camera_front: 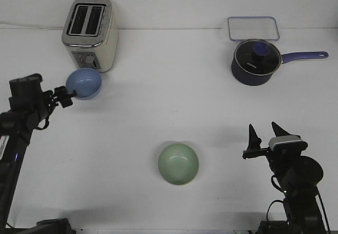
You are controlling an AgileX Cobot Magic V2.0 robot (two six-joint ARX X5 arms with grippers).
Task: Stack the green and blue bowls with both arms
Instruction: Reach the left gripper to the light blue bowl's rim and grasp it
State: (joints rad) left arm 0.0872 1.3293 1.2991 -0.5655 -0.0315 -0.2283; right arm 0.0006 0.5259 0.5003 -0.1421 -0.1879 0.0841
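The periwinkle blue bowl (84, 83) rests on the table at the left, just in front of the toaster. My left gripper (68, 96) is opening, not yet on its near rim. The pale sage green bowl (178, 163) sits upright on the white table (158, 112) at the front centre, with nothing in it. My right gripper (265, 134) is open and empty, fingers pointing up, to the right of the green bowl and well apart from it.
A cream and chrome toaster (90, 33) stands at the back left, right behind the blue bowl. A dark navy lidded saucepan (256, 61) with a long handle sits at the back right. A clear rectangular tray (253, 28) lies behind it.
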